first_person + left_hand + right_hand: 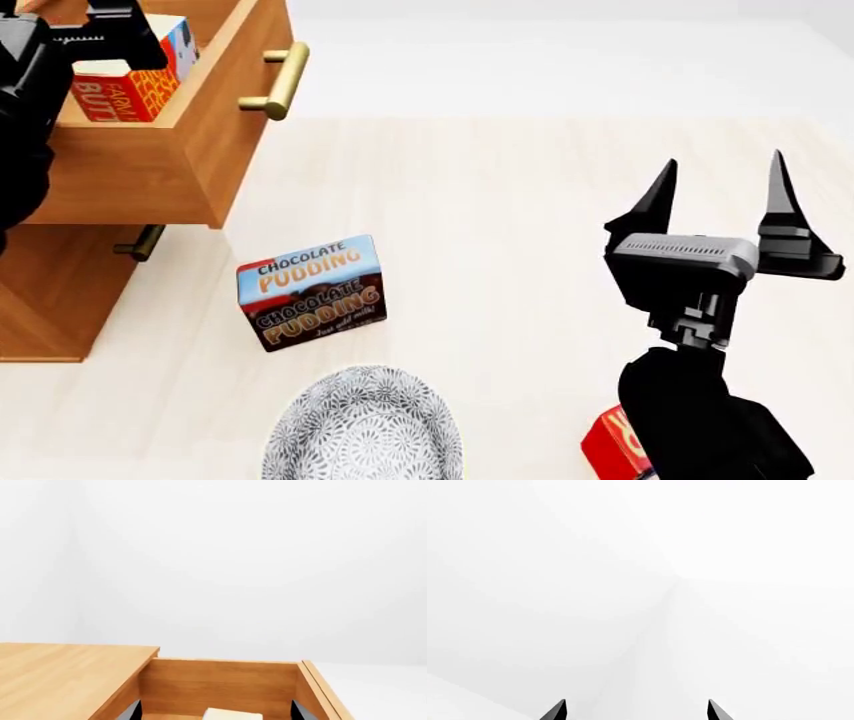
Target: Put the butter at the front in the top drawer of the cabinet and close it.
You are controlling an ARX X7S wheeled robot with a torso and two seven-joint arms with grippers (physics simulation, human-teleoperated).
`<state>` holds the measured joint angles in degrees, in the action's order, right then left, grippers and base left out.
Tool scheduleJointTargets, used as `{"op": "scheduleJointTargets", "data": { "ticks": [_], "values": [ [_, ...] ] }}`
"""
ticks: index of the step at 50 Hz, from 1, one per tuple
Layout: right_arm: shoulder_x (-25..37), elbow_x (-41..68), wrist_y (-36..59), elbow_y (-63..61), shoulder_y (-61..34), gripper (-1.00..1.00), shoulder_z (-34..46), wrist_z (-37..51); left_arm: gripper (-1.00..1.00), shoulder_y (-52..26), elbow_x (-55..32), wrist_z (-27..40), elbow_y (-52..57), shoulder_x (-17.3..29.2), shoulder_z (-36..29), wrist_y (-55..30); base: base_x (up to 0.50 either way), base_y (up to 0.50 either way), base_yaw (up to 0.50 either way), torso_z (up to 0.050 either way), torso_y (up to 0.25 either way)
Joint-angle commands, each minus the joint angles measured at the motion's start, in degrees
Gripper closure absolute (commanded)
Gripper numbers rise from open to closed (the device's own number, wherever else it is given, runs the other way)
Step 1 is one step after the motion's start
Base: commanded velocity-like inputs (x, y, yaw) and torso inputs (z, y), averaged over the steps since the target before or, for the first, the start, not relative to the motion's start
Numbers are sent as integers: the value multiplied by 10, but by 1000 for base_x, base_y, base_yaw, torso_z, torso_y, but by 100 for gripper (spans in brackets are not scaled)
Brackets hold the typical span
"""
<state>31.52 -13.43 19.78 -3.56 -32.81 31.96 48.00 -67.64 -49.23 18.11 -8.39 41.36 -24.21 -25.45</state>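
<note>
The top drawer (187, 150) of the cabinet (54, 300) stands pulled out at the upper left of the head view, brass handle (278, 80) facing out. Inside it sits the butter (123, 88), an orange-red box with a pale top (230, 714). My left gripper (120, 40) hovers just over the butter; in the left wrist view the gripper (215, 711) is open, its fingertips (131, 711) wide apart on either side of the box within the drawer's walls (217, 682). My right gripper (721, 185) is raised over the floor, open and empty, as the right wrist view (636, 711) confirms.
A chocolate pudding box (311, 292) stands on the pale floor below the drawer. A patterned grey bowl (363, 425) lies at the front. A red box (607, 445) is partly hidden behind my right arm. The lower drawer's handle (138, 243) shows under the open drawer.
</note>
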Motion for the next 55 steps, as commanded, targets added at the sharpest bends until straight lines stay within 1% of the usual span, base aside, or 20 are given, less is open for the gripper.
{"op": "scheduleJointTargets", "data": {
  "ticks": [1, 9, 15, 23, 29, 35, 38, 41, 46, 55],
  "values": [
    [0, -2, 5, -6, 0, -100, -1, -1, -100, 2, -4, 4, 6, 4, 4, -3, 0, 0, 0, 0, 0],
    [0, 0, 4, -6, 1, -100, -3, -2, -100, 2, -5, 6, 11, 5, 5, -5, 0, 0, 0, 0, 0],
    [1, 1, 2, -4, 3, -100, -5, -1, -100, -2, -17, 13, 39, 12, 10, -16, 0, 0, 0, 0, 0],
    [1, 2, 1, -6, 5, -100, -7, 0, -100, -9, -52, 29, 126, 29, 21, -40, 0, 0, 0, 0, 0],
    [3, 4, -3, -6, 11, -100, -11, 3, -100, -11, -96, 49, 200, 41, 39, -58, 0, 0, 0, 0, 0],
    [5, 7, -6, -9, 16, -100, -14, 6, -100, -10, -151, 83, 287, 53, 56, -79, 0, 0, 0, 0, 0],
    [5, 7, -7, -10, 18, -100, -15, 7, -100, -3, -187, 114, 335, 55, 63, -92, 0, 0, 0, 0, 0],
    [6, 7, -5, -14, 19, -100, -17, 6, -100, 3, -218, 132, 372, 51, 65, -97, 0, 0, 0, 0, 0],
    [9, 9, 0, -23, 23, -100, -21, 5, -100, 10, -246, 143, 422, 36, 55, -102, 0, 0, 0, 0, 0],
    [13, 8, 12, -40, 29, -100, -26, 6, -100, 27, -244, 134, 466, -15, 10, -101, 0, 0, 0, 0, 0]
  ]
}}
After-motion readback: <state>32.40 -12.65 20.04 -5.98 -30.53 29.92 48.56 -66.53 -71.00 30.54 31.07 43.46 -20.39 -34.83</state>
